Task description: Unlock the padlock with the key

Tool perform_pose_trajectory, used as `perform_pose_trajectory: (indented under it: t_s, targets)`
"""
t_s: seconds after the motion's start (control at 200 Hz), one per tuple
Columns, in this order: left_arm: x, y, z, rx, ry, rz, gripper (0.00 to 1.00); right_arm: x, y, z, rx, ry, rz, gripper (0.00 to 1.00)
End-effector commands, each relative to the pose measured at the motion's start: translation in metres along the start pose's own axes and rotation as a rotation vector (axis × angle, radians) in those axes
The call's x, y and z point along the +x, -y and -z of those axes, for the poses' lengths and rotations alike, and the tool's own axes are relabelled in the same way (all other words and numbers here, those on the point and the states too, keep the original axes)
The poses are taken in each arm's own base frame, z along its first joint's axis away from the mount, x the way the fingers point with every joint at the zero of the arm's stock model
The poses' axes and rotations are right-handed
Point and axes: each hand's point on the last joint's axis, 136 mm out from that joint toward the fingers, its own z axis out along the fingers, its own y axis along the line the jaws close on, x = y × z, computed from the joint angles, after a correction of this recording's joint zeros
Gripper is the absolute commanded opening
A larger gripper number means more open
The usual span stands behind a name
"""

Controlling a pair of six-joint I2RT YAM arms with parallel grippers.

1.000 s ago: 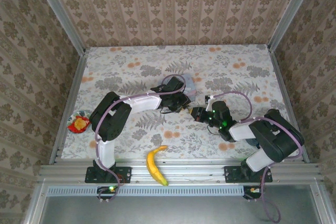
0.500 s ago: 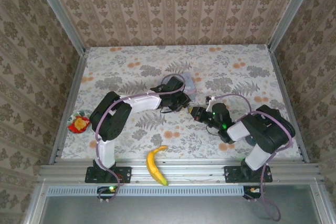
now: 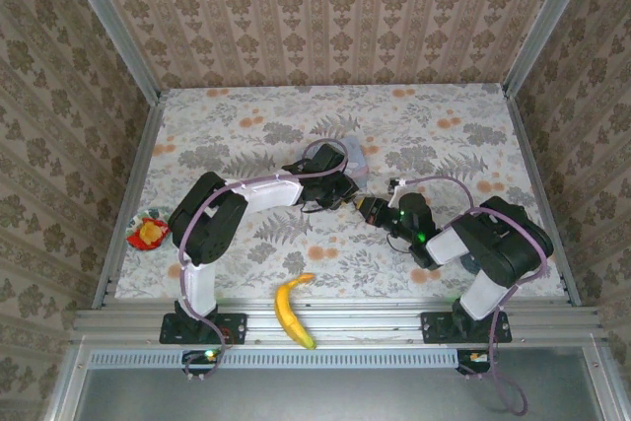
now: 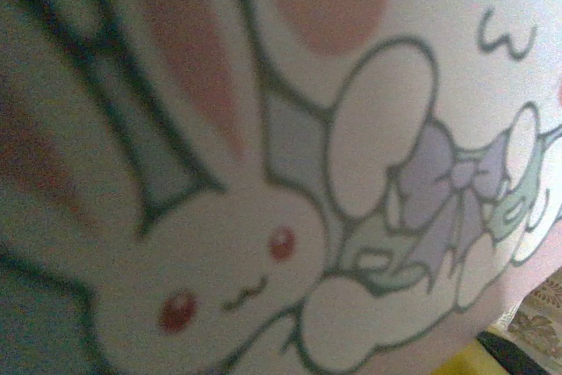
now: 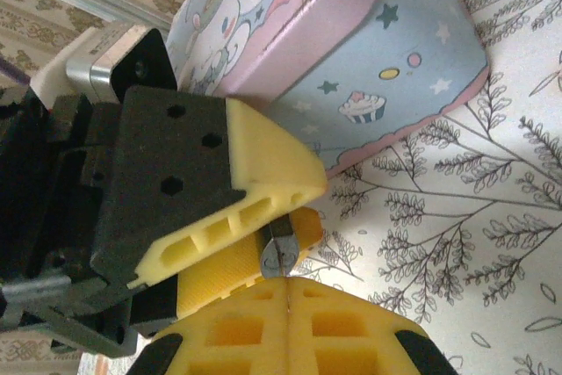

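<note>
In the right wrist view, my right gripper (image 5: 288,283) is shut on the key (image 5: 279,256); its small silvery head sticks out above the yellow fingertips. Right in front of it, the left gripper (image 5: 303,212) holds a small dark piece, the padlock (image 5: 281,230), between its yellow fingers (image 5: 263,173). The key's tip meets the padlock. From above, the left gripper (image 3: 343,194) and right gripper (image 3: 370,208) touch nose to nose at mid-table. The padlock's shackle is hidden.
A pale blue tin (image 5: 351,41) with a bunny picture (image 4: 263,173) lies just behind the grippers, also seen from above (image 3: 353,158). A banana (image 3: 289,311) lies at the near edge and a red object (image 3: 148,233) at the left edge of the flowered table (image 3: 246,135).
My right gripper has crept left with the key, closing the small gap to the left gripper. The left arm has barely moved.
</note>
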Motion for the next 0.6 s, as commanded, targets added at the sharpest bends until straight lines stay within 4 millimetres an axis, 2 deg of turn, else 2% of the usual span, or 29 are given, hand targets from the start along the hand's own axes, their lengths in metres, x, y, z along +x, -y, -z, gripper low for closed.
perform_pose_trajectory:
  t_s: [0.0, 0.595]
  targets:
    - [0.048, -0.022, -0.004, -0.066, -0.214, 0.087, 0.00, -0.025, -0.001, -0.009, 0.013, 0.094, -0.004, 0.00]
    - [0.051, -0.020, -0.007, -0.058, -0.216, 0.103, 0.00, -0.015, -0.002, -0.023, -0.013, 0.089, -0.031, 0.00]
